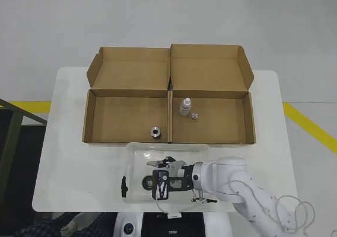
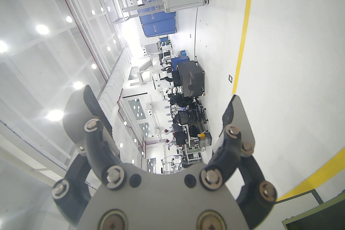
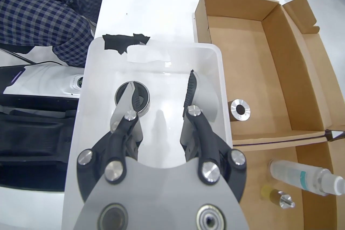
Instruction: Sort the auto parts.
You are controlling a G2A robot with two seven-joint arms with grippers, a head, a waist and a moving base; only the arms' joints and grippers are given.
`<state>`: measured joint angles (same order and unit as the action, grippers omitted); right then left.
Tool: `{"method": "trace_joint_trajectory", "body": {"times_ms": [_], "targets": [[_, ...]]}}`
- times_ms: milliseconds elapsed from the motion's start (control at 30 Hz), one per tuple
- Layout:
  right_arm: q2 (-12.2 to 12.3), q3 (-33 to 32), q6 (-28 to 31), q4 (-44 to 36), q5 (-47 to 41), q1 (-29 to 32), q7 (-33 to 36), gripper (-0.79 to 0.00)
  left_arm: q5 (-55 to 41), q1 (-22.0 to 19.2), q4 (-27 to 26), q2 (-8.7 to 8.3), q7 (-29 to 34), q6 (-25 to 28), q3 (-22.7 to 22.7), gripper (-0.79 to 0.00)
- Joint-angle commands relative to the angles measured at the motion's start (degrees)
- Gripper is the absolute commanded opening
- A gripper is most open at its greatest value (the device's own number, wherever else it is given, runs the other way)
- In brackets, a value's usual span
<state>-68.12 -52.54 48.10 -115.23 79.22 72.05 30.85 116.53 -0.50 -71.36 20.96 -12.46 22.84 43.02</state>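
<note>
My right gripper hangs open well above the white bin at the table's front edge. A round black ring part lies on the bin floor, partly behind one finger and outside the gap between the two. A short metal cylinder stands in the left cardboard box. The right cardboard box holds a small white bottle and a small metal fitting. My left gripper is open and empty, facing the room.
Both boxes stand side by side behind the bin, lids folded back. Black tape sticks to the bin's left end. A green frame stands beside the table's left edge. Bare white table lies left of the bin.
</note>
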Motion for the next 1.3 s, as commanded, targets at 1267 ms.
{"method": "trace_joint_trajectory", "body": {"times_ms": [1267], "targets": [[-0.7, 8.8, -2.0, 12.3, 7.4, -4.3, -7.4, -0.302, 0.0, 0.0, 0.0, 0.00, 0.0, 0.0, 0.0, 0.000]]}}
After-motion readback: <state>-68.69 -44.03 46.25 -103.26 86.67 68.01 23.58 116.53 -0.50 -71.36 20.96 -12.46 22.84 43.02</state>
